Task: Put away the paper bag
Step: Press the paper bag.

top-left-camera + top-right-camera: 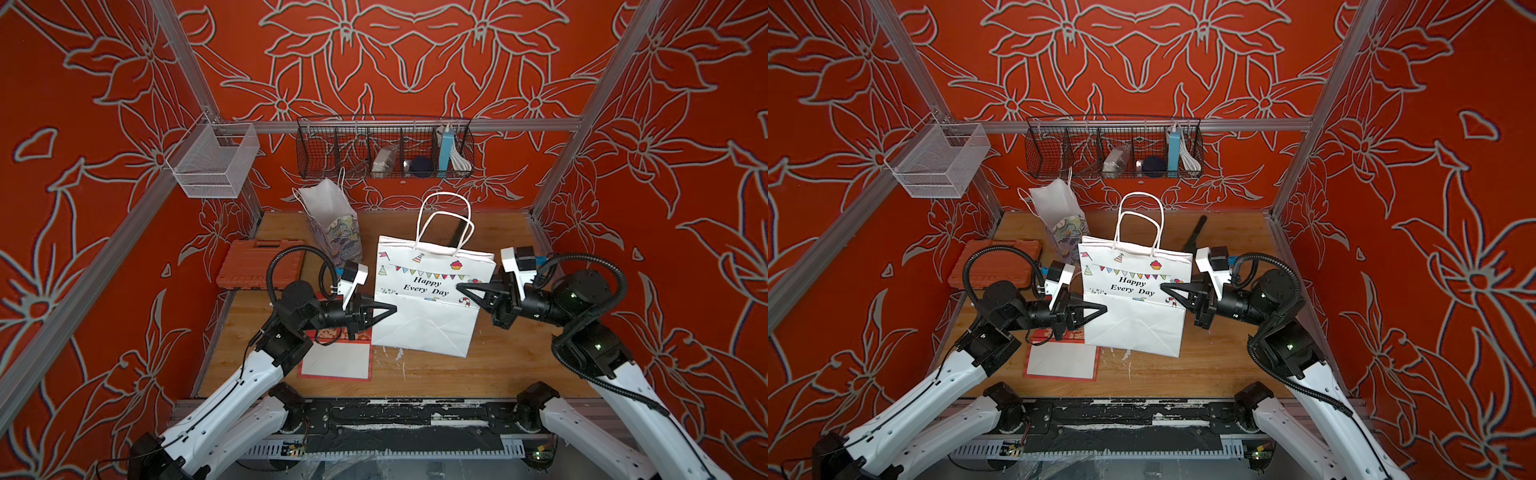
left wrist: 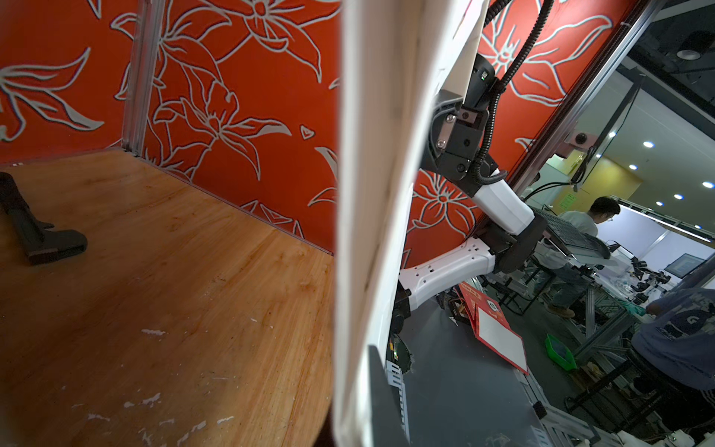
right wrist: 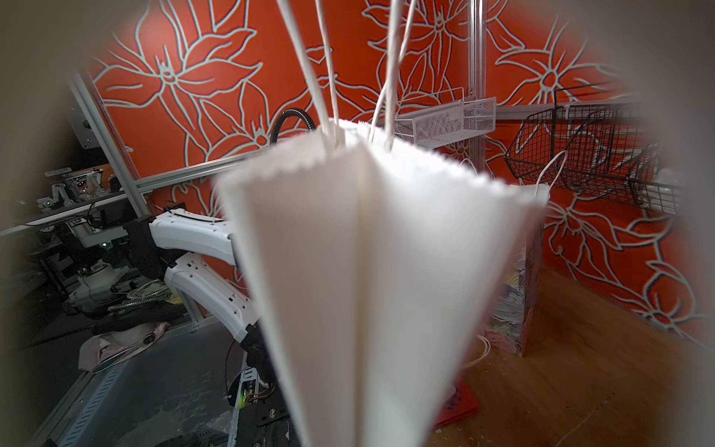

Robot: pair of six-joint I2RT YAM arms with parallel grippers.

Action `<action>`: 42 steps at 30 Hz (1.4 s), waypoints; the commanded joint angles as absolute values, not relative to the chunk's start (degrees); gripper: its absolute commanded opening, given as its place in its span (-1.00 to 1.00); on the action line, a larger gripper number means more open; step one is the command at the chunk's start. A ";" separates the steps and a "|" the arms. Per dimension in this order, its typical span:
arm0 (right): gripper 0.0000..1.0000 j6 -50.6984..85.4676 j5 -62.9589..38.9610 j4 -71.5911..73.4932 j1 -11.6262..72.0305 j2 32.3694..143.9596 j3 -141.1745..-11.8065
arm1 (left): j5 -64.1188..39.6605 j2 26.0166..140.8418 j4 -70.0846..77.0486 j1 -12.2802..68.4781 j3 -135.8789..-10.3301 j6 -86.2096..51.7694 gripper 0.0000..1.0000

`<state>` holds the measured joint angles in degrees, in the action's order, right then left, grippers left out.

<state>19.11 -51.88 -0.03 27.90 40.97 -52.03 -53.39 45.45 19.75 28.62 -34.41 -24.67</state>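
Above the wooden surface (image 1: 498,365), centre: paper bag (image 1: 428,328) is broadside between both hands, long axis left-right. Left hand (image 1: 390,308) is clamped on its left edge. Right hand (image 1: 460,286) overlaps its right side; its grip cannot be determined.

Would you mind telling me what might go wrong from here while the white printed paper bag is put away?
The left pincer is shut on only the side edge of the white printed paper bag, so the paper may slip or tear.
The floral paper bag stands close behind; a push back could topple it.
The tall looped handles might snag on the black wire basket.
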 commanded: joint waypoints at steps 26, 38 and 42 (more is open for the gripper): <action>0.72 2.91 -32.16 -28.77 27.84 25.82 -44.46 | -48.33 41.75 20.53 28.74 -34.27 -21.88 -1.00; 0.71 23.98 -48.08 -4.70 27.93 28.15 -37.39 | -50.44 41.42 25.21 28.83 -34.65 -27.90 -1.00; 0.69 33.98 -51.99 2.89 27.94 30.96 -35.74 | -50.01 41.22 27.58 28.83 -34.10 -31.70 -1.00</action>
